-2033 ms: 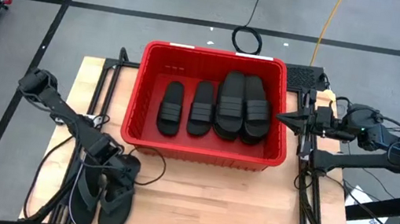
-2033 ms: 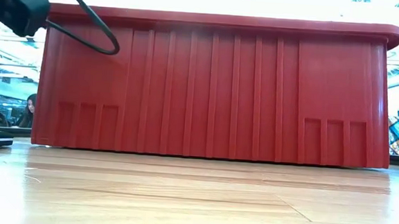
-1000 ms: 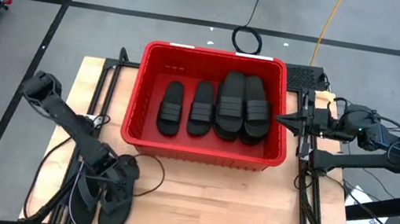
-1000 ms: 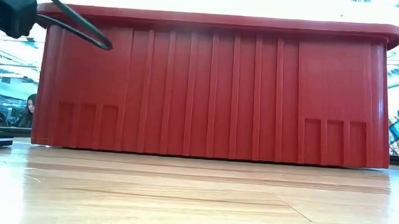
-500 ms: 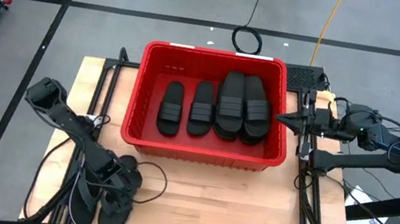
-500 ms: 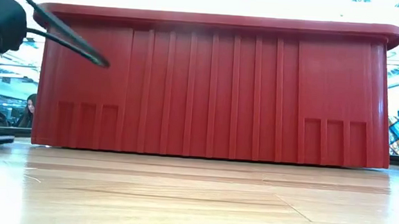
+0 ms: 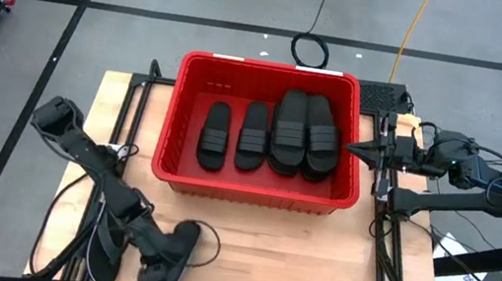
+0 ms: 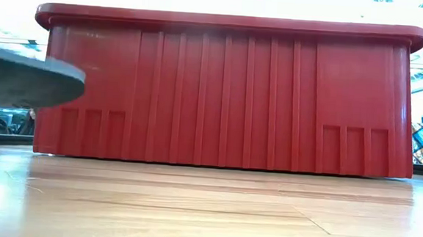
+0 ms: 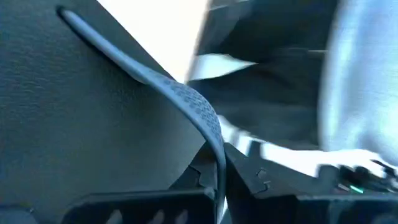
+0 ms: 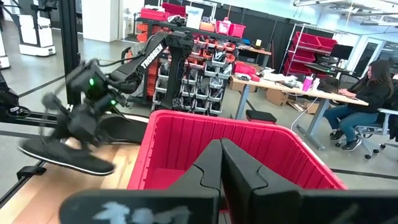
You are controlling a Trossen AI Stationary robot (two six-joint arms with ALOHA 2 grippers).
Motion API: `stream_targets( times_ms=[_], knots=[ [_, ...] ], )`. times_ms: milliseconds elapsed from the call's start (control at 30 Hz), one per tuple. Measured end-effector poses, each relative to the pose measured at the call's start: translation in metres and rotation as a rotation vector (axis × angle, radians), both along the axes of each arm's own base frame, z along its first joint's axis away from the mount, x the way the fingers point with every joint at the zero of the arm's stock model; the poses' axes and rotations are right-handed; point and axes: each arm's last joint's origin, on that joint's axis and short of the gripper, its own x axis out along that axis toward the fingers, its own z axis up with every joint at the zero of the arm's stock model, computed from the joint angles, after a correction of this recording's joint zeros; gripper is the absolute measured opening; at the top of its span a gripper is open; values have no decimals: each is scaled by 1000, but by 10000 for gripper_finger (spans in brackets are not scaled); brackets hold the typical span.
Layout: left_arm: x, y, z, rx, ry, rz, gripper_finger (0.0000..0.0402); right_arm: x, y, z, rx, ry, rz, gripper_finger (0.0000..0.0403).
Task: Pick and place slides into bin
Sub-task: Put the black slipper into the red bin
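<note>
The red bin [image 7: 253, 193] stands mid-table with several black slides [image 7: 289, 131] lying flat inside it. My left gripper [image 7: 148, 240] is at the near left of the table, shut on a black thong-strap flip-flop [image 7: 179, 254]. That flip-flop hangs above the wood [image 8: 22, 81] and also shows in the right wrist view [image 10: 65, 157]. A second flip-flop [image 7: 103, 250] lies flat on the table to its left. My right gripper [image 7: 349, 150] waits shut beside the bin's right rim [image 10: 221, 155]. My left gripper pinches the flip-flop's thin strap [image 9: 211, 134] between its two fingers. The fingers come from above, slanting toward the table's right. The flip-flop is lifted clear of the table, its sole [image 9: 74, 124] close to level and slightly tilted.
The bin's near wall [image 8: 228, 90] rises high behind the held flip-flop. Bare wood [image 7: 282, 265] lies between the bin and the table's near edge. Cables [image 7: 189, 221] loop on the table by the left arm. A person sits at a desk in the room beyond [image 10: 367, 93].
My left gripper has shut on the strap of one flip-flop and gone up and toward the table's right and near edge. That flip-flop has come off the table and swung right. The other flip-flop stays where it lay.
</note>
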Motion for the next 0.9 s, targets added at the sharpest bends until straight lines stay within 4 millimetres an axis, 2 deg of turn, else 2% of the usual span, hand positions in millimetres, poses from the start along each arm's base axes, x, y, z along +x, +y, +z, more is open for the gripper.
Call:
stream_targets(
  times_ms=[133, 267, 433, 567, 733, 800, 900],
  knots=[
    [5, -14, 23, -77, -196, -25, 3, 0, 0, 0, 0, 4, 0, 0],
    [12, -20, 52, -64, -287, -81, 2, 0, 0, 0, -7, 4, 0, 0],
    [17, -6, 95, 16, -255, -166, 1, 0, 0, 0, -25, 5, 1, 0],
    [12, 23, 151, 113, -273, -184, 1, 0, 0, 0, -37, 6, 2, 0],
    [2, 73, 227, 380, -485, -53, 1, 0, 0, 0, -41, 6, 2, 0],
    [-1, 96, 250, 488, -561, 16, 1, 0, 0, 0, -41, 6, 2, 0],
    [-2, 133, 273, 652, -592, 148, 1, 0, 0, 0, -41, 6, 2, 0]
  ],
)
